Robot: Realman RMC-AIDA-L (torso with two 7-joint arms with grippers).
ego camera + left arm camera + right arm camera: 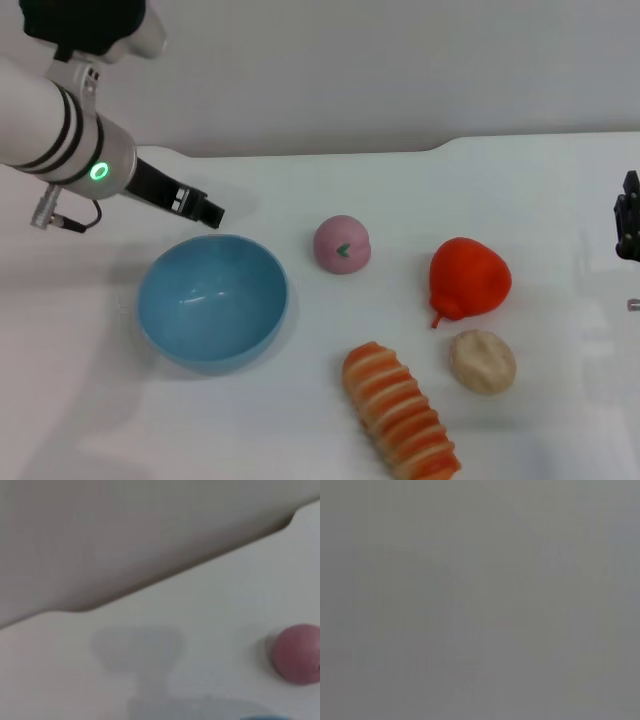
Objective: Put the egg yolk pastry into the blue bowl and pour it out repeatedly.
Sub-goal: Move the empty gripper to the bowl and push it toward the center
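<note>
White bench fills the frame. Blue bowl, empty, stands upright at lower left. Left tool, at upper left just above the bowl's rim, holds nothing; its opening cannot be told. Striped roll lies at bottom centre; red pear right of centre; pink ball at centre; egg yolk pastry lies just below the pear. Right tool, at the right edge, state indeterminate.

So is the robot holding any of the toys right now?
No, nothing is held. The left gripper hovers behind the blue bowl, the right gripper waits at the table's edge, and the egg yolk pastry lies untouched.
</note>
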